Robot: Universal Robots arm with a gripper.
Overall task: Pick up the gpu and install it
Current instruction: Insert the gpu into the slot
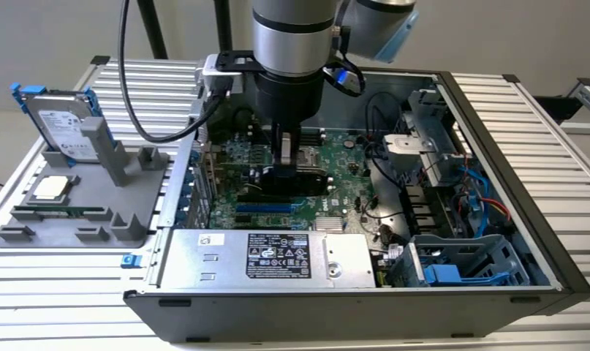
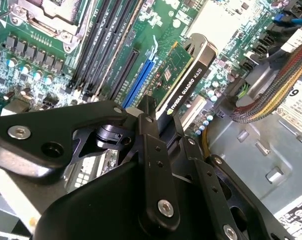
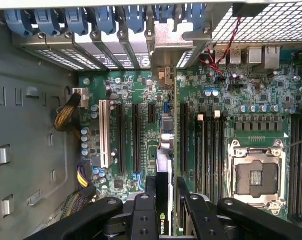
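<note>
Inside the open computer case (image 1: 528,219), my gripper (image 1: 295,174) is shut on the gpu (image 1: 297,184), which I hold upright and edge-on just above the green motherboard (image 1: 349,194). In the second wrist view the gpu (image 2: 188,75) shows its black shroud edge and green board, pinched between my black fingers (image 2: 150,125) over the blue and black slots. In the first wrist view the gpu (image 3: 164,170) runs lengthwise between two black slots. Its connector end stops short of the rear slot openings. Whether it is seated in a slot I cannot tell.
A grey holder (image 1: 80,212) in the exterior view's left carries a hard drive with blue rails (image 1: 66,121), a processor (image 1: 51,188) and a memory stick (image 1: 61,213). The power supply (image 1: 265,256), drive cage (image 1: 451,263), cable bundles (image 2: 270,95) and processor socket (image 3: 255,177) surround the slot area.
</note>
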